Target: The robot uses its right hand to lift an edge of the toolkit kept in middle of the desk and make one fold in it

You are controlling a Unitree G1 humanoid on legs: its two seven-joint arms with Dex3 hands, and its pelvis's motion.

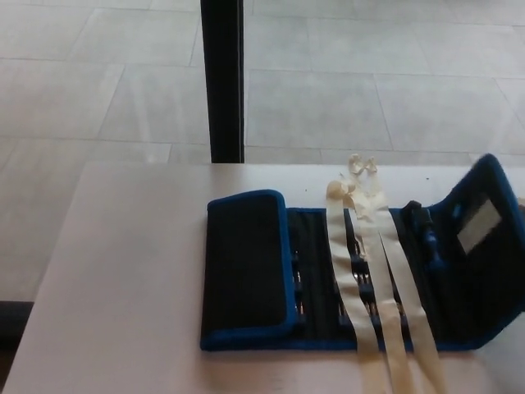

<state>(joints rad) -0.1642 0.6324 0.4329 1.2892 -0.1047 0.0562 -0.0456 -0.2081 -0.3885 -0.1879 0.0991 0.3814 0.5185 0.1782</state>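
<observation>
Toolkit [361, 271] on desk [123, 287], right flap raised, no hand visible

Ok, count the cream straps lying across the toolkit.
3. One cream strap runs down the open middle of the toolkit; the other two lie just right of it. All three come from a knot at the far edge and leave the picture at the bottom.

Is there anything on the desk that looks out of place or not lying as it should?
The toolkit is not lying flat: its right end flap stands raised, while the left flap is already folded over. The cream ribbons trail loosely across it and past the desk's near edge. Nothing looks spilled or damaged.
</observation>
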